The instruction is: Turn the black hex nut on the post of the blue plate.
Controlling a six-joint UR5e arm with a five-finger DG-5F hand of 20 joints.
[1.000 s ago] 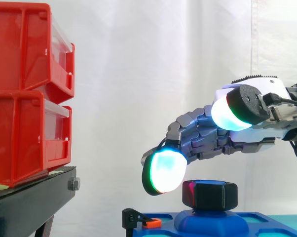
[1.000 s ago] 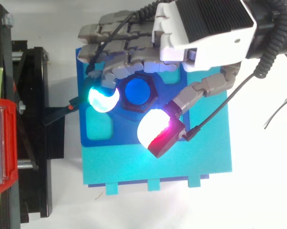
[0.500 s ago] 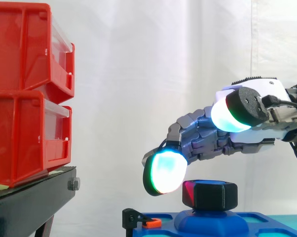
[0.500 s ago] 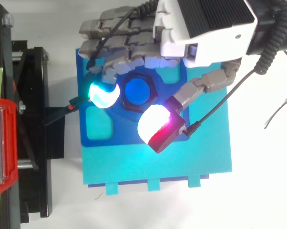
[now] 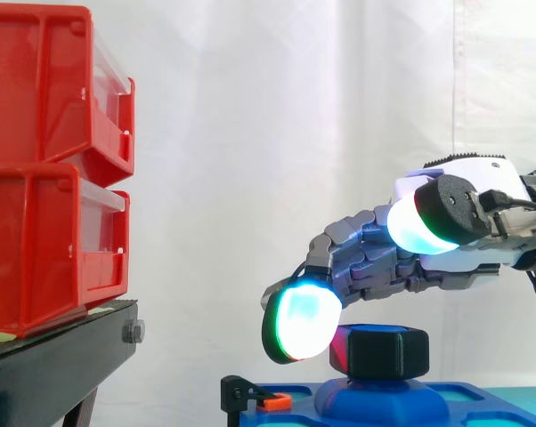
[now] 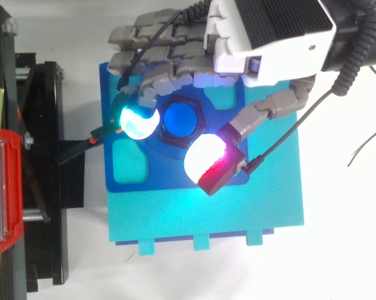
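- The red bins (image 5: pixel 45 169) sit stacked on the black stand (image 5: pixel 54 360), well apart beyond my fingertips.
- The blue plate (image 6: pixel 169 178) lies directly under my hand (image 6: pixel 263 37).
- My hand hovers spread wide and loosely bent, holding nothing.
- The black hex nut (image 5: pixel 388 351) sits on its post beneath my fingers. One glowing fingertip (image 5: pixel 302 322) is just beside it, and my thumb pad (image 5: pixel 424 222) is higher.

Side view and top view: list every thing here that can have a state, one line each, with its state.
Black hex nut: seated on the blue post, not gripped.
Blue plate: lying flat, its post upright.
Robot hand: open, poised over the nut, with one glowing pad beside the nut and the thumb pad well above it.
Red plastic bins: two, stacked on the black stand.
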